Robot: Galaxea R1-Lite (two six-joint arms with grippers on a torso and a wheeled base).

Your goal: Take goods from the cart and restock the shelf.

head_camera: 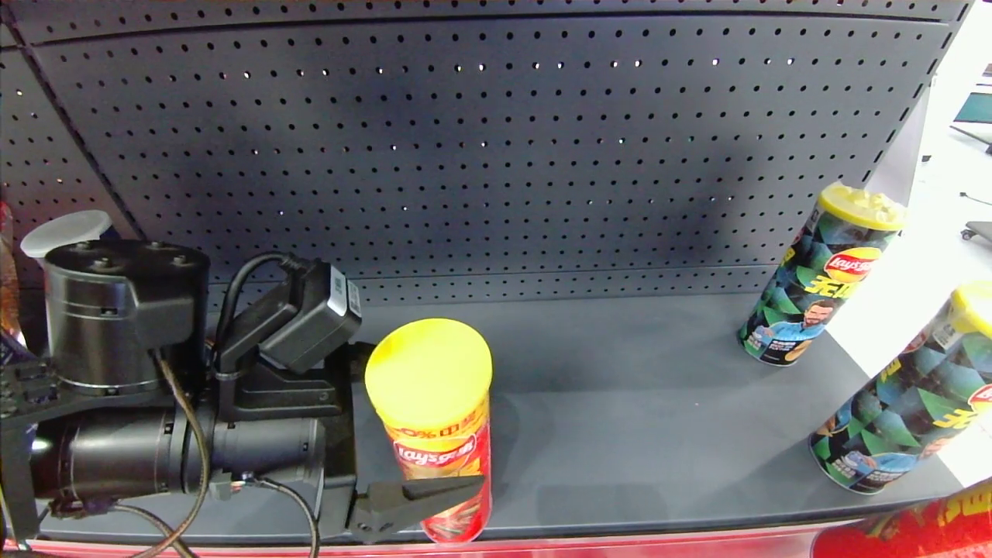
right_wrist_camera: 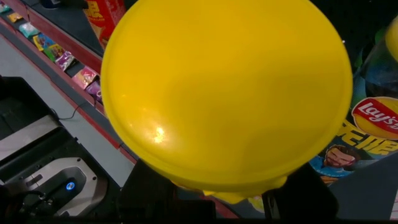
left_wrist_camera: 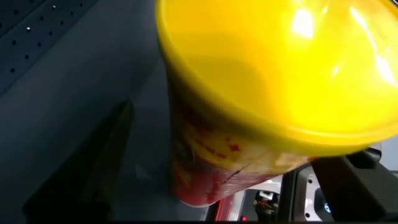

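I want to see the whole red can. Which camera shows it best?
The head view: the red can stands nearly whole on the shelf. The left wrist view crops it to lid and upper side; the right wrist view has another can's lid instead.

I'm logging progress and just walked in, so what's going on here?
The robot is stocking a grey shelf. Its left gripper is open at a red can, which has a yellow lid and stands upright near the shelf's front edge. Two more cans stand at the right end: the back green can and the front green can. The right wrist camera looks down on a yellow-lidded can up close. Whether that one is gripped is unclear.
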